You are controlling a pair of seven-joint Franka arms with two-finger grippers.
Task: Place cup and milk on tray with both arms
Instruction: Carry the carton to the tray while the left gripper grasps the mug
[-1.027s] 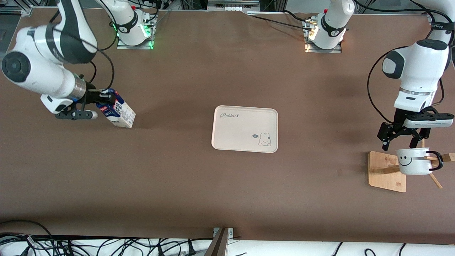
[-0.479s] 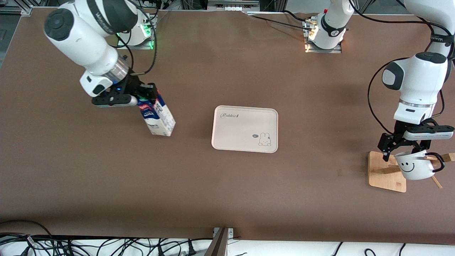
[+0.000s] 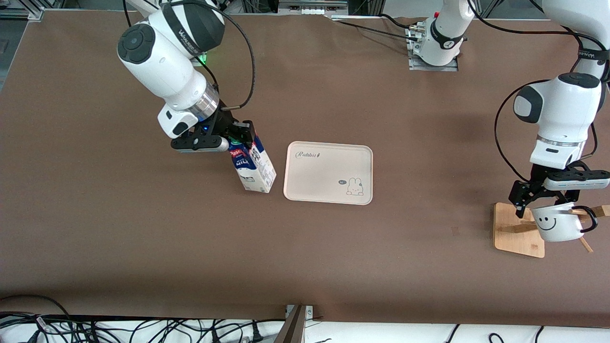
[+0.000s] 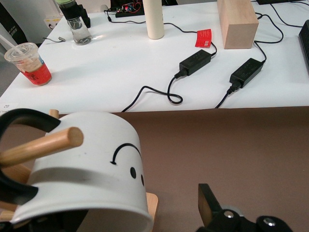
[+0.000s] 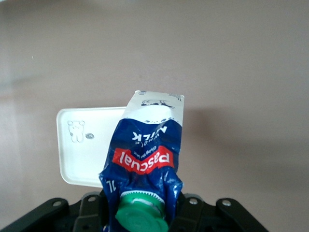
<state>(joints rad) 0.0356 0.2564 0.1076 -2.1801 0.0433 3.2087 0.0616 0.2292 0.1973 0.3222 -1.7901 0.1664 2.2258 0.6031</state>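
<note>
The milk (image 3: pixel 252 164), a blue and white carton with a green cap, hangs tilted in my right gripper (image 3: pixel 238 134), which is shut on its top. It is over the table just beside the tray's edge toward the right arm's end. In the right wrist view the milk (image 5: pixel 145 145) fills the gripper (image 5: pixel 142 212), with the tray (image 5: pixel 82 145) next to it. The cream tray (image 3: pixel 328 172) lies bare at mid-table. The cup (image 3: pixel 557 223) hangs tilted on a wooden peg (image 4: pixel 43 145). My left gripper (image 3: pixel 543 206) is open at its rim (image 4: pixel 145 217); one finger (image 4: pixel 210 208) stands apart from the cup (image 4: pixel 91 159).
The square wooden rack base (image 3: pixel 517 231) stands at the left arm's end of the table and holds the pegs. In the left wrist view a white bench (image 4: pixel 120 63) by the table's edge carries a drink cup (image 4: pixel 29 63), power adapters and a wooden block.
My right arm has carried the milk from the right arm's end of the table to beside the tray. My left gripper has come down onto the cup's rim, and the cup has tilted.
</note>
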